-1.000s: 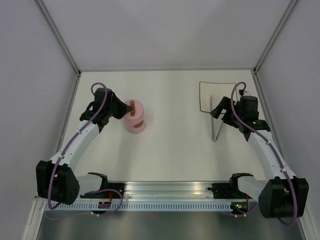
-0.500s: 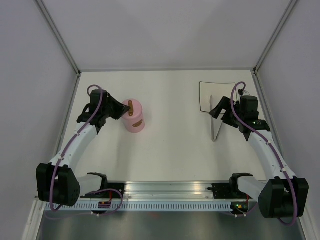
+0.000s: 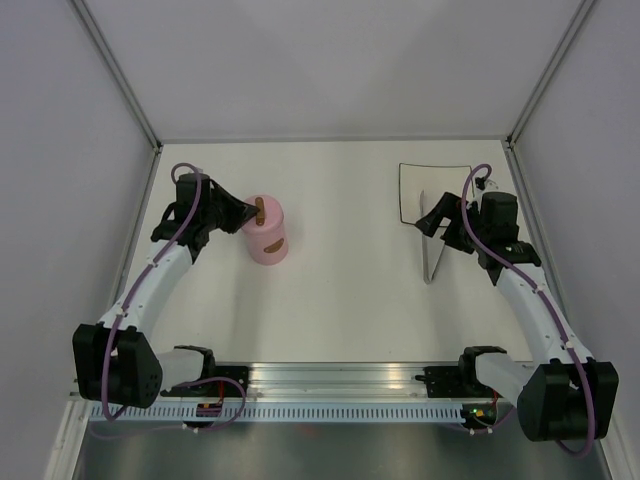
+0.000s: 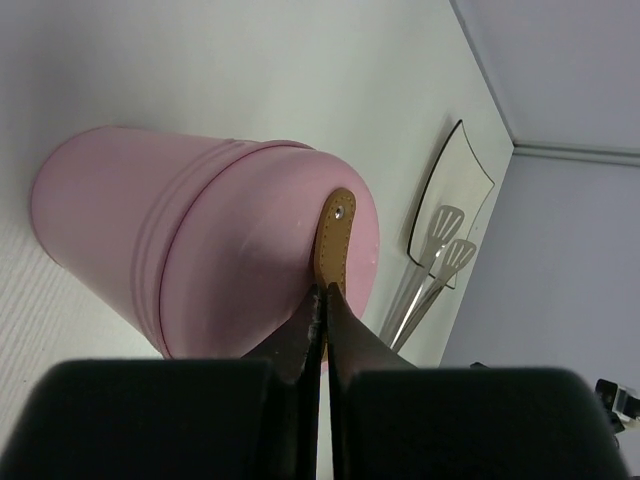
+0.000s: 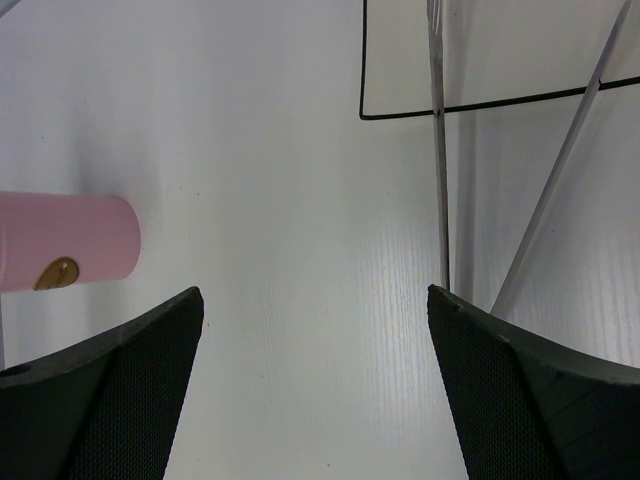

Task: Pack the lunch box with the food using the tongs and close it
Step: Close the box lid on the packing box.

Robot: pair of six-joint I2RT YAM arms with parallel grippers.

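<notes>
Two grippers: left gripper pinched fully shut on the middle of the brown handle; right gripper spread wide, gripping nothing
Lunch box: pink pot on the table's left side, lid seated
Tongs: lying just ahead of the right gripper, tips on the square plate
Food: not made out in any view
Step in hand: probably closing the box with the lid
Doing it well: press the lid down evenly along the pot's axis so the thin pinch holds and the pot neither tips nor drags
</notes>
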